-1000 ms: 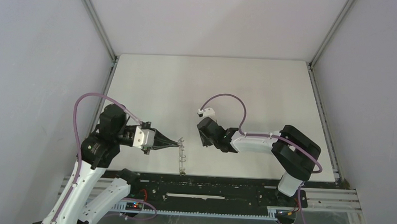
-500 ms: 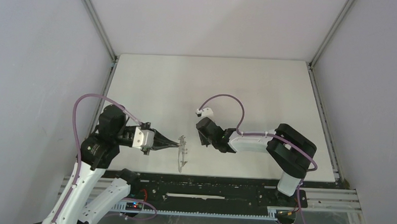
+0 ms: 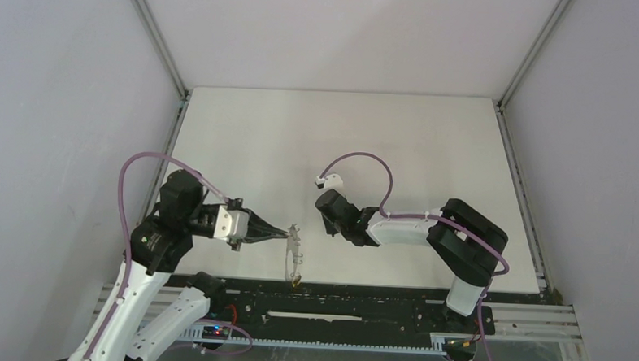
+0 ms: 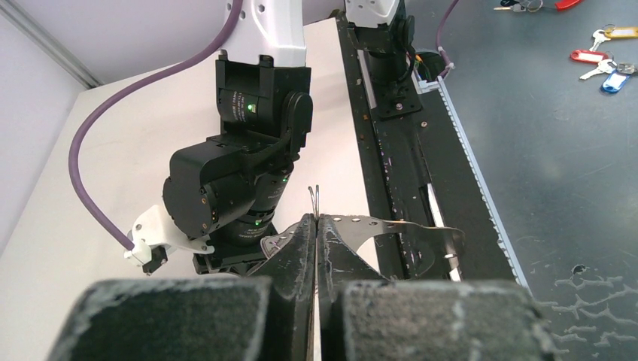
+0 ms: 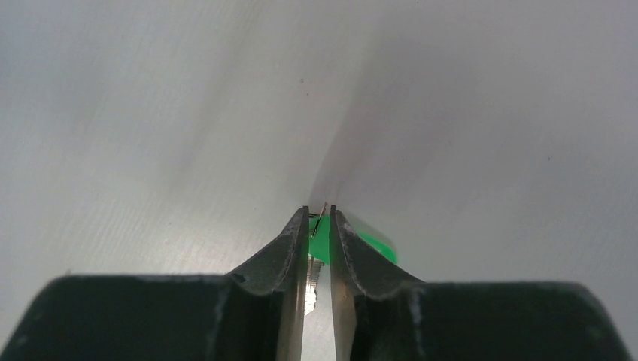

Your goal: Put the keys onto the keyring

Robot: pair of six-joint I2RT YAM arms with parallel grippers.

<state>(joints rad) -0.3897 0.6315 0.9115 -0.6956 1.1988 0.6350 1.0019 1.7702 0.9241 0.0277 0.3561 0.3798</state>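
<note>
My left gripper (image 3: 285, 233) is shut on the rim of the grey keyring (image 3: 294, 248), holding it edge-up above the table's near edge. From the left wrist, the keyring (image 4: 391, 226) sticks out to the right of the closed gripper (image 4: 317, 219). A small yellow-orange spot (image 3: 295, 282) shows at the ring's near end; it may be the other key. My right gripper (image 3: 326, 226) points down at the table just right of the ring. In the right wrist view the gripper (image 5: 319, 214) straddles the green key (image 5: 376, 244), with a narrow gap still showing beside the blade.
A black rail (image 3: 335, 299) runs along the table's near edge, under the keyring. Grey walls and metal posts close in the table's left, right and back. Several loose coloured keys (image 4: 602, 64) lie on the dark floor beyond the rail.
The right jaws have narrowed around the green key and that wrist has edged left. The keyring has swung slightly in the left grip, and the yellow-orange spot now shows at its near end.
</note>
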